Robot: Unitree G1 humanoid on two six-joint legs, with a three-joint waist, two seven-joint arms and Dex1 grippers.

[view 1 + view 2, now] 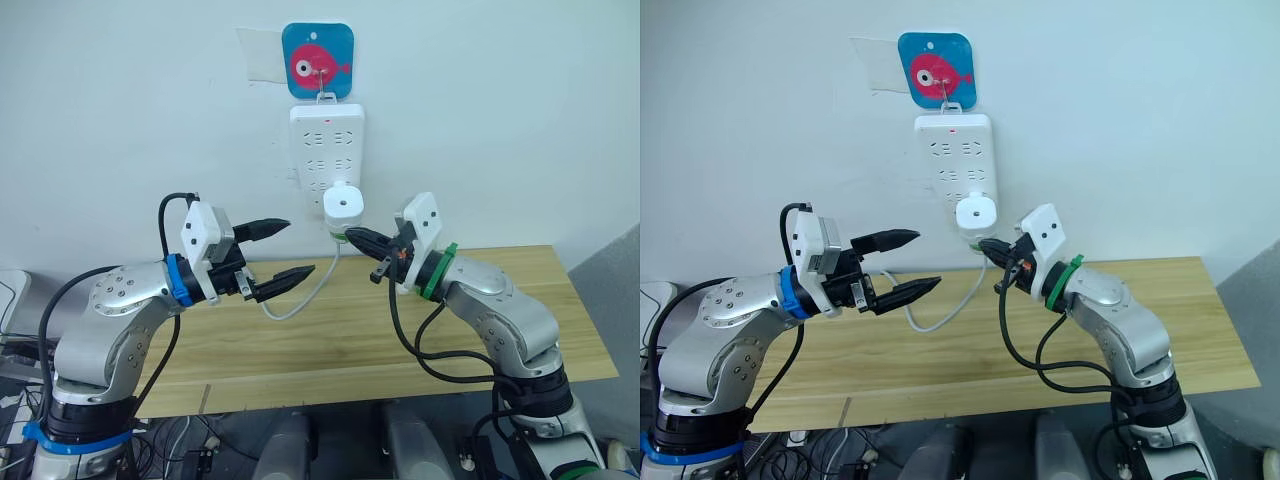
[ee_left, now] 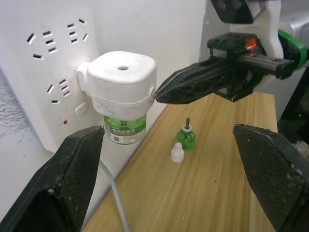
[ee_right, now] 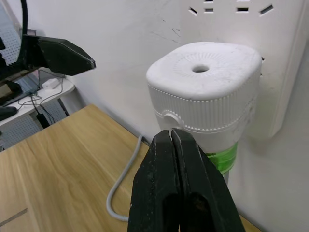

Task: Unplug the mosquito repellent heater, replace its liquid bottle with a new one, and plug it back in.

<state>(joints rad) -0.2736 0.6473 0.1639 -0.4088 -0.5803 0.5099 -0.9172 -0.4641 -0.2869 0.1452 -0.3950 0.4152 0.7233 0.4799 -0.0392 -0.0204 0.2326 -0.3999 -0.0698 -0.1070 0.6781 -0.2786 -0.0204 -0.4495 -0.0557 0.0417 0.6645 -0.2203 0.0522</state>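
The white mosquito repellent heater [image 1: 343,203] is plugged into the lower part of the wall power strip [image 1: 327,140], with a green liquid bottle [image 2: 124,128] screwed in beneath it. My right gripper [image 1: 353,236] is shut with nothing in it. Its tip rests at the heater's side, just above the bottle; I cannot tell whether it touches. To the heater's left my left gripper [image 1: 283,251] stands open and empty, a short way off. A second small green bottle [image 2: 186,137] with a bare wick stands on the table by the wall, its white cap [image 2: 177,152] beside it.
A light wooden table [image 1: 300,345] runs below the strip against the white wall. The strip's grey cable [image 1: 300,300] loops down onto the table between the arms. A blue hook plate with a pink fish [image 1: 318,61] holds the strip.
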